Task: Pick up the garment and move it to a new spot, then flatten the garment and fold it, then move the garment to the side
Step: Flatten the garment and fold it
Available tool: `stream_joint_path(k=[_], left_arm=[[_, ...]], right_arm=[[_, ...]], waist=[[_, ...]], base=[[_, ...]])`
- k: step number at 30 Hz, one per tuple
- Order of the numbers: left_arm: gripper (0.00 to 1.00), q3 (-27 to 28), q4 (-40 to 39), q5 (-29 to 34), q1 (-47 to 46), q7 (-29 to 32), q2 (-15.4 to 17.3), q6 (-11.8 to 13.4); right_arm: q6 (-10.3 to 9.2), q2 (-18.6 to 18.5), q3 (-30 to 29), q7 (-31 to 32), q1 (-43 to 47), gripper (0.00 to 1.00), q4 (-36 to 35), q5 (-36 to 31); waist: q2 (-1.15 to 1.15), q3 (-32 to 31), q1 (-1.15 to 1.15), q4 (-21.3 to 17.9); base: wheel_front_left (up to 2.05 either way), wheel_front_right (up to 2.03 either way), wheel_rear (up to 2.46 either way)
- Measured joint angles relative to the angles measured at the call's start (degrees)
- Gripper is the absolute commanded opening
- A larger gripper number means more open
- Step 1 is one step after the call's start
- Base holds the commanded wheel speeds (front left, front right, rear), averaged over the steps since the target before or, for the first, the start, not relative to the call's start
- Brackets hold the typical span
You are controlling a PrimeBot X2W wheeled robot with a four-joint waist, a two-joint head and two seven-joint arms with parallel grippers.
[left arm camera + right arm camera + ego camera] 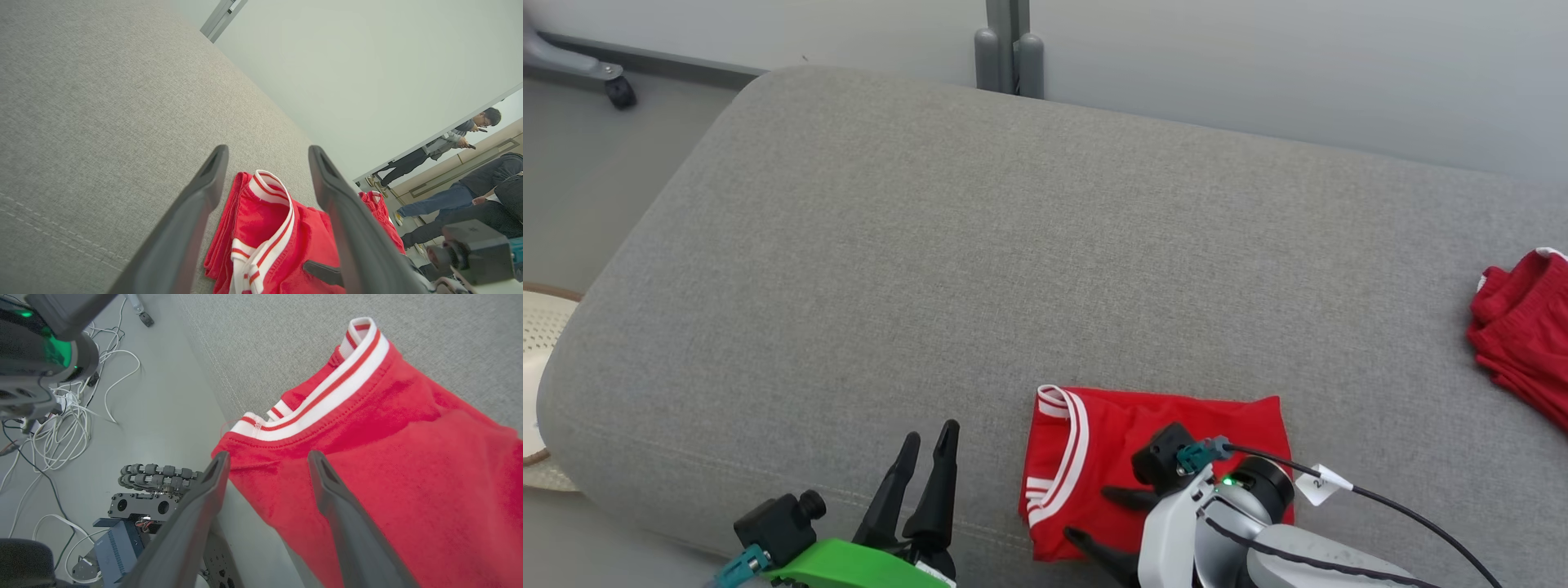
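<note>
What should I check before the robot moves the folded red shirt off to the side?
1. Shirt folded: ok. The red shirt lies as a compact rectangle, striped collar on its left.
2. Right gripper released: ok. Jaws apart over the shirt, nothing pinched.
3. Left gripper out of the way: ok. Open, beside the shirt over bare cushion.
4. Free space: ok. The grey cushion is bare to the left and behind.
5. Right end free: not ok. Another red garment lies there.
6. Shirt fully on the cushion: cannot tell. Its near corner sits at the front edge.
</note>
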Motion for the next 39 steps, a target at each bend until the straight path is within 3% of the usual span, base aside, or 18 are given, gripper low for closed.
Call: stream_joint_path(k=[13,24,39], left_arm=[[1.0,0.73,0.04,0.29,2.66,0.0,0.02,0.25],[1.0,-2.13,4.56,1.09,2.1,2.16,0.04,0.24],[1.0,-1.12,13.49,-1.49,-3.99,7.91,0.51,0.52]], right_arm=[[-0.74,0.77,-4.93,-6.53,0.68,1.0,-0.32,1.44],[-3.72,-6.34,-11.94,-11.95,5.11,1.0,-2.44,1.78],[-4.59,-8.99,-18.18,-15.38,13.5,1.0,-5.04,5.47]], waist=[[0.0,-2.68,0.0,-5.79],[0.0,-3.82,0.0,-12.83],[0.0,-3.23,0.0,-22.29]], base=[[0.0,0.0,0.0],[0.0,0.0,0.0],[0.0,0.0,0.0]])
